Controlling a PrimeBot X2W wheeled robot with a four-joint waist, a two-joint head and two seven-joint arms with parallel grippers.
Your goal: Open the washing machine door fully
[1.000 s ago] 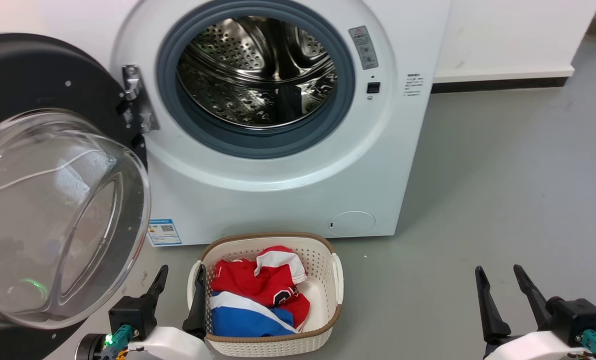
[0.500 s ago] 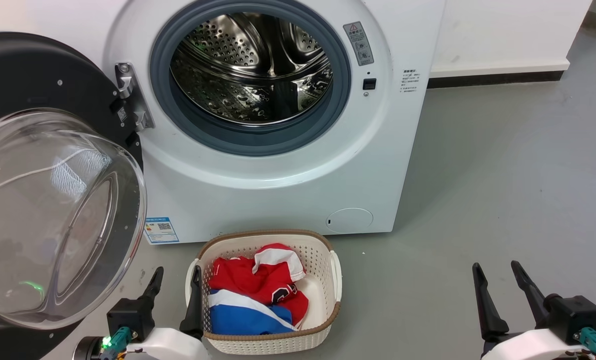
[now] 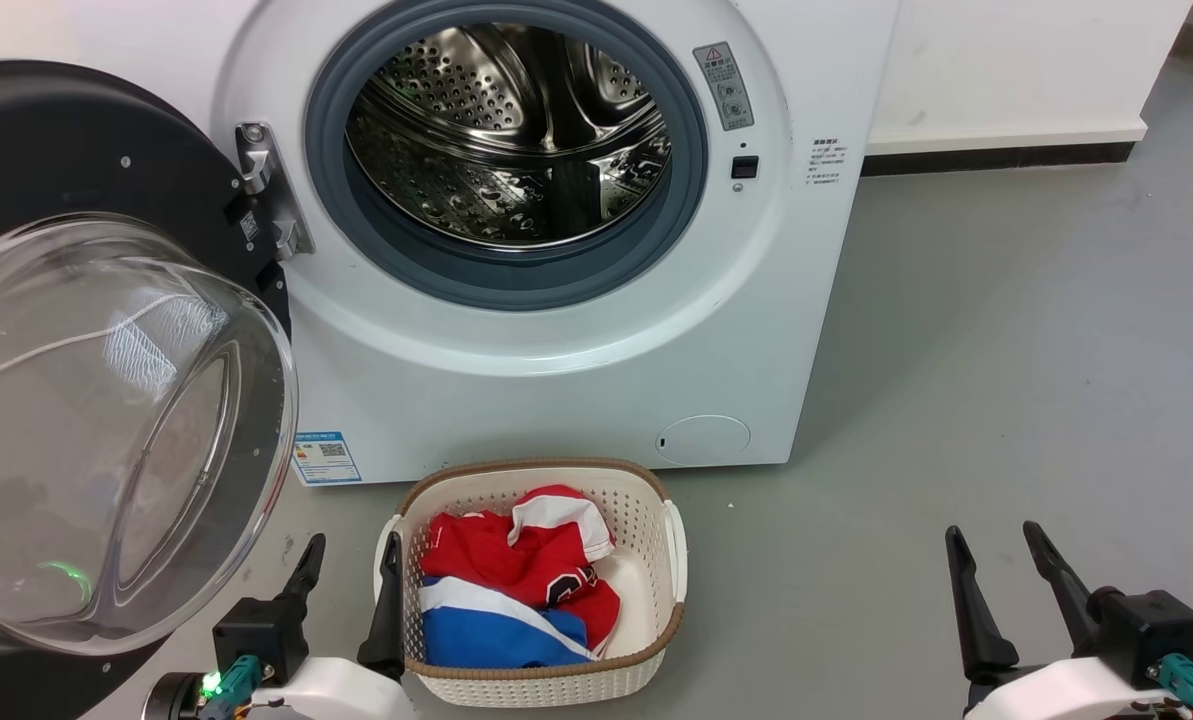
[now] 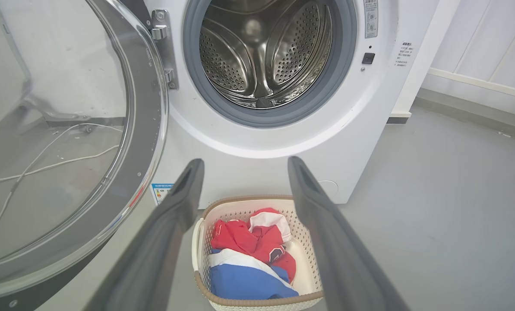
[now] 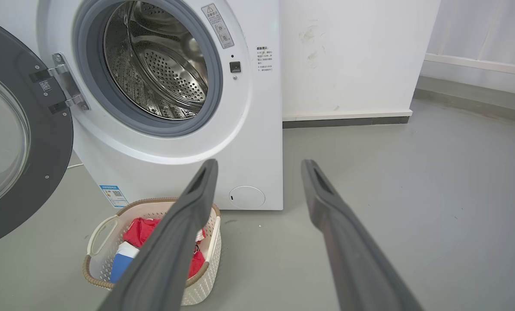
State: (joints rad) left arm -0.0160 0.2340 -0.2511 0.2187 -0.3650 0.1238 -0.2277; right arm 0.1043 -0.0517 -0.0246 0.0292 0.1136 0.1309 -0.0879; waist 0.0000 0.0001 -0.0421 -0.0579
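Note:
The washing machine door (image 3: 76, 180) is a round black door with a bulging clear glass bowl (image 3: 106, 430), swung out to the left on its metal hinge (image 3: 266, 190). It also shows in the left wrist view as the door (image 4: 145, 129) and in the right wrist view as the door (image 5: 45, 129). The steel drum (image 3: 506, 130) stands exposed inside its grey rubber rim. My left gripper (image 3: 349, 550) is open at the lower left, beside the door's lower edge and apart from it. My right gripper (image 3: 991, 540) is open at the lower right over bare floor.
A cream laundry basket (image 3: 671, 560) holding red, white and blue clothes sits on the grey floor in front of the white machine (image 3: 556, 400). My left gripper's inner finger stands at the basket's left rim. A white wall (image 3: 1006, 70) with dark skirting runs behind on the right.
The whole head view has shifted slightly, so the camera moved. Door, basket and both grippers keep the same places relative to each other.

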